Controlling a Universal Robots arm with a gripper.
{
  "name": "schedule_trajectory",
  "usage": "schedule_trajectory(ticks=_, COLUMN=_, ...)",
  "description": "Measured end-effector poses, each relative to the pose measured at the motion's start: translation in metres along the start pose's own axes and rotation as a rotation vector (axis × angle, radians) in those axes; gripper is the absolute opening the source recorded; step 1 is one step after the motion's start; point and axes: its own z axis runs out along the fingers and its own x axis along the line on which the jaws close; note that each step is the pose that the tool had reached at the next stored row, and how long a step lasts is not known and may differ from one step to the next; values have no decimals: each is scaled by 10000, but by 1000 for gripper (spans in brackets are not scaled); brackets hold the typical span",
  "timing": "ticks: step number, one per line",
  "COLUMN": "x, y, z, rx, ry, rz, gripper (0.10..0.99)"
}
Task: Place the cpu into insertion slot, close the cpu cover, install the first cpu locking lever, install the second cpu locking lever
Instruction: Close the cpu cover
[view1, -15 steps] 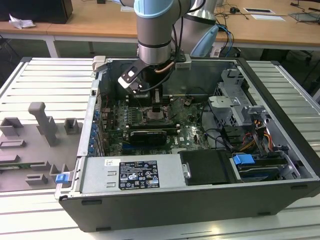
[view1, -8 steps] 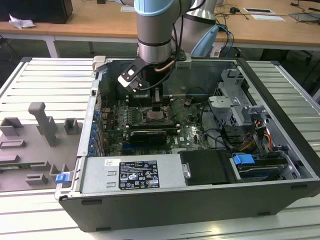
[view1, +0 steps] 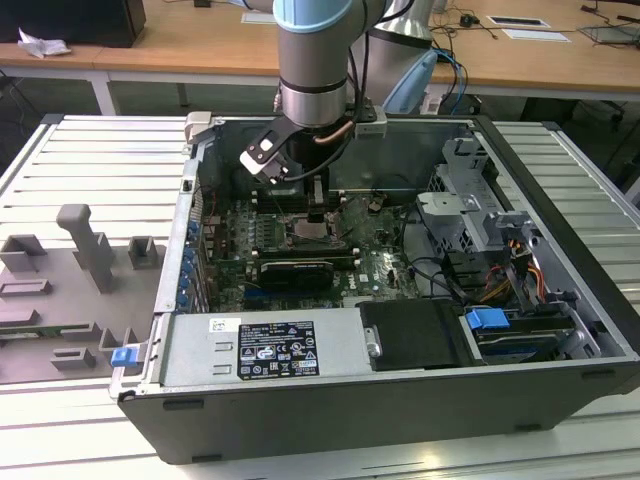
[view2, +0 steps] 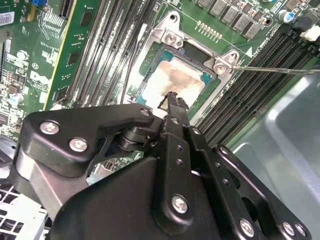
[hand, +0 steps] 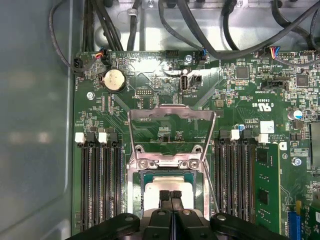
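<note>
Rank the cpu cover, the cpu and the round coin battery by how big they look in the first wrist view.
1. cpu cover, the open frame: largest.
2. cpu: smaller, though the gripper hides part of it.
3. coin battery: clearly smallest.

An open computer case (view1: 400, 420) lies on the slatted surface (view1: 100, 150). Grey fixture blocks (view1: 85, 250) stand at the exterior view's left. A coin battery (hand: 114, 79) sits on the green motherboard (hand: 235, 102).
</note>
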Motion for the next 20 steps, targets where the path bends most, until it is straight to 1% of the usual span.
schedule_trajectory(ticks=12, x=1, y=5, z=-83, rx=-1, ry=0, rz=-1, gripper=106)
schedule_trajectory(ticks=20, x=1, y=7, z=-121, rx=0, ry=0, rz=-1, gripper=106)
